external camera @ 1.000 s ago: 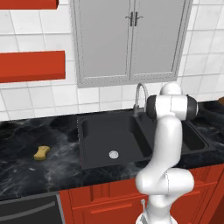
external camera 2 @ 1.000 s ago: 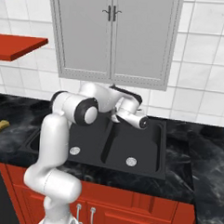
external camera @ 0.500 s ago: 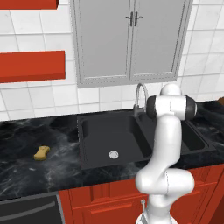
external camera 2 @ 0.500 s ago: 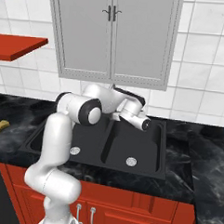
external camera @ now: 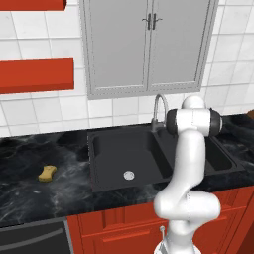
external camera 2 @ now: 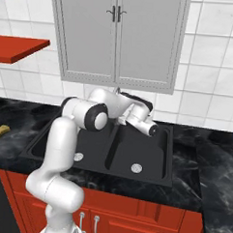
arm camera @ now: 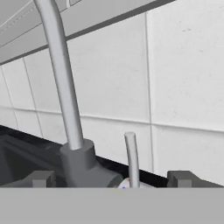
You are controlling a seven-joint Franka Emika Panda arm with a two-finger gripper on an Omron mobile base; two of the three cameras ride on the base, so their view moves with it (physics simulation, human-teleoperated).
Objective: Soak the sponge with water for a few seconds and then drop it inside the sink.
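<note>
My left base view sits behind the arm on its left, looking forward and down across the counter at the sink, with the arm rising at lower right. My right base view looks from behind on the other side, the arm at lower left, facing the same sink and the grey cabinet above it. Both share the sink, the faucet, the cabinet and the tiled wall. The hand view sits very close to the faucet base and its lever, facing the wall tiles behind it.
</note>
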